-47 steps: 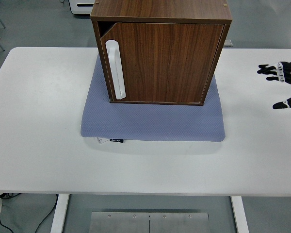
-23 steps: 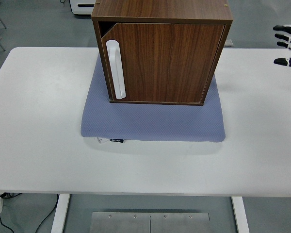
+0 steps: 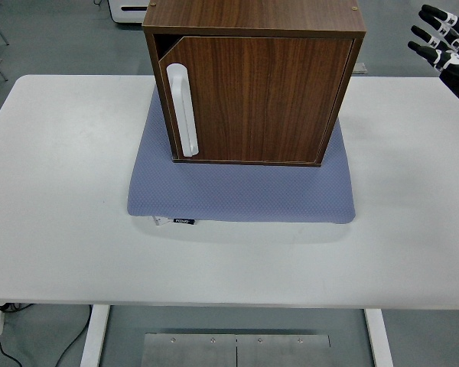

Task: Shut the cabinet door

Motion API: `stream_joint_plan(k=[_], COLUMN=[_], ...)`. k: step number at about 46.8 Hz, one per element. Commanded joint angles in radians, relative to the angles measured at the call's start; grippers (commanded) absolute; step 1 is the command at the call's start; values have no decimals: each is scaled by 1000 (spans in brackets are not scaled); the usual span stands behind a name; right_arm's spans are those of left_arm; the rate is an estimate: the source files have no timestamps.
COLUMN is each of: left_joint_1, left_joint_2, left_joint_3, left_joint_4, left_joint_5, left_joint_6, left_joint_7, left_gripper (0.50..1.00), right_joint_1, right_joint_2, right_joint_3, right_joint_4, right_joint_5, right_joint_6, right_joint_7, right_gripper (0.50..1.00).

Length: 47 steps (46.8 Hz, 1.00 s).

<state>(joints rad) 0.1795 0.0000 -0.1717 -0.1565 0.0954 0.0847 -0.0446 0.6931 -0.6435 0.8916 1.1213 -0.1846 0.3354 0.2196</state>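
The cabinet (image 3: 254, 80) sits on a mat (image 3: 241, 191) mid-worktop, door (image 3: 260, 99) nearly shut (handle (image 3: 183, 109) at 9 o'clock). The right hand (image 3: 447, 46), fingers (image 3: 432, 34) spread and empty, hovers well apart at 2 o'clock.

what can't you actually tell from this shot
- Right robot hand: head view, cut off by the picture's right edge; only the fingers and part of the palm show.
- Left robot hand: not in the picture.
- Cabinet inside: hidden behind the door; only a dark gap shows at the door's top left corner.
- Cabinet's back and sides: hidden by its own front.
- Label on the blue mat: print too small to read.
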Motion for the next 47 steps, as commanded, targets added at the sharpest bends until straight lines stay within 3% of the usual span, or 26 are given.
stream_joint_plan(k=[1,10,19,39,47], left_joint_1=[0,0,0,0,0], left_joint_2=[0,0,0,0,0], left_joint_3=[0,0,0,0,0], left_joint_4=[0,0,0,0,0], left_joint_5=[1,0,0,1,0], left_joint_6=[0,0,1,0,1], left_joint_7=[0,0,0,0,0], left_gripper=[1000,1000,1000,1000,1000], right_joint_1=[-6,-6,-1,34,39], right_joint_2=[57,192,275,377,398], right_joint_3=[23,70,79,152,201], right_joint_4=[-17,-145,-261,-426,-432], right_joint_5=[2,2,2,-3,-3], right_joint_6=[-21,-47,-50,-78,-78], right_joint_7=[0,0,0,3,10], right_gripper=[1000,1000,1000,1000,1000])
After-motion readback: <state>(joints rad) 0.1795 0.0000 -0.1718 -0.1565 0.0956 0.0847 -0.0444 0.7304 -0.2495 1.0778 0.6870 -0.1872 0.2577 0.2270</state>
